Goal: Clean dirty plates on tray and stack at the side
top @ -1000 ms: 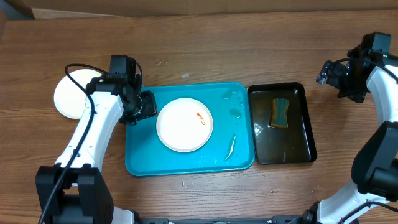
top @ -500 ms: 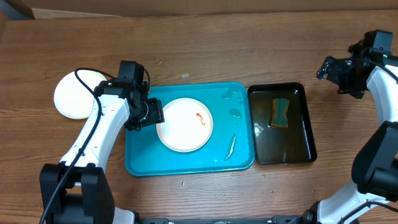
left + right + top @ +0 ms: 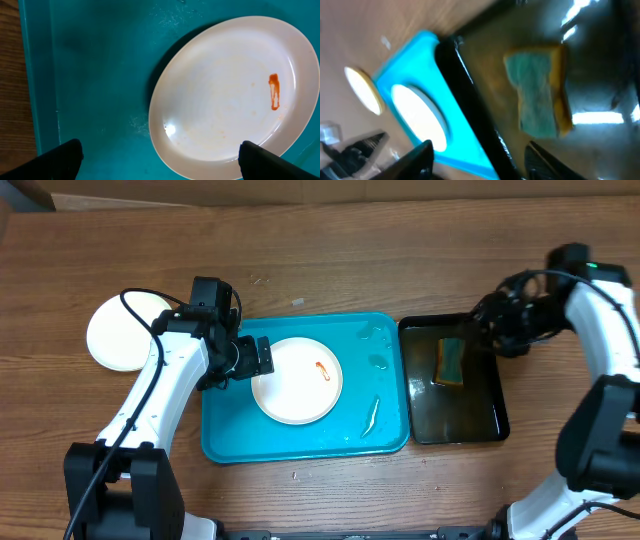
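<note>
Pinch the 1 stiff, probably slick and breakable plate (image 3: pixel 296 380) by the rim nearest the wide-spread left gripper (image 3: pixel 258 358) (right gripper (image 3: pixel 479 157) half-spread, empty, sponge (image 3: pixel 537 95) just ahead).

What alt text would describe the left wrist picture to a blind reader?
A white plate with a small red-orange smear lies on a turquoise tray. The left gripper's two dark fingertips show at the bottom edge, spread wide apart.
</note>
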`<move>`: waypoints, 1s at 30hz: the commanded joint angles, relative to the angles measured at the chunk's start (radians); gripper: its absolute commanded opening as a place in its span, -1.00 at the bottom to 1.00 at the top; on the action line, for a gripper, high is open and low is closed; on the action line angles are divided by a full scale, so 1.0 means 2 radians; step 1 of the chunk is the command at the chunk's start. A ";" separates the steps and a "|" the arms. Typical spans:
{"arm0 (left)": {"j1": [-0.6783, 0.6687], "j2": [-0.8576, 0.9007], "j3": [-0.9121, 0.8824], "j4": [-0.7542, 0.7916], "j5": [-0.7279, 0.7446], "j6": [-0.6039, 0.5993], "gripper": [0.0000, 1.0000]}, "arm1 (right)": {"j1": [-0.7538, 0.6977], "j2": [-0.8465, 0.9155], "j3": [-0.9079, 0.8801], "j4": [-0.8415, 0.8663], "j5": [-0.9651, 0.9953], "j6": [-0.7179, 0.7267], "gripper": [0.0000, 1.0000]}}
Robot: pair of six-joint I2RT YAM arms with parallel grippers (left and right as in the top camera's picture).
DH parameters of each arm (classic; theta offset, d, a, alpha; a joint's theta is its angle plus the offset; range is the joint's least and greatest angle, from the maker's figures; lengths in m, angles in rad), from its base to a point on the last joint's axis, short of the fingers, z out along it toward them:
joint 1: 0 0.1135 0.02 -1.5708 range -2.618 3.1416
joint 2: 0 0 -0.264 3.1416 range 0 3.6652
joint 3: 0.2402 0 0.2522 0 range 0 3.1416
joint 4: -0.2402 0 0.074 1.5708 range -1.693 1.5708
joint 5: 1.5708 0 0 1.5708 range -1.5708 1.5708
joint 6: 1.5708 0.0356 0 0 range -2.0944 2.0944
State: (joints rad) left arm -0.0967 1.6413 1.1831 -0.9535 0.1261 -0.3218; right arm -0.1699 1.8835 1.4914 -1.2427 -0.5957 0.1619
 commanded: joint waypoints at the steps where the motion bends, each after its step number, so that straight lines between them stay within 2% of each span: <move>1: -0.002 0.000 -0.002 0.001 -0.001 0.000 1.00 | 0.041 -0.013 0.002 -0.011 0.111 0.018 0.12; 5: -0.002 0.000 -0.002 0.001 -0.001 0.000 1.00 | 0.090 -0.012 0.000 -0.006 0.251 0.057 0.15; 8: -0.002 0.000 -0.002 0.001 -0.001 0.000 1.00 | 0.120 -0.012 0.000 0.003 0.303 0.066 0.16; 13: -0.002 0.000 -0.002 0.001 -0.001 0.000 1.00 | 0.150 -0.012 0.000 0.026 0.311 0.066 0.17; 21: -0.002 0.000 -0.002 0.001 -0.001 0.000 1.00 | 0.153 -0.012 -0.004 0.041 0.311 0.066 0.14; 30: -0.002 0.000 -0.002 0.001 -0.001 0.000 0.99 | 0.153 -0.012 -0.088 0.125 0.311 0.066 0.14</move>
State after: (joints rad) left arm -0.0971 1.6413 1.1831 -0.9535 0.1261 -0.3218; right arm 0.1379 1.8835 1.3602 -1.0206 0.0090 0.2874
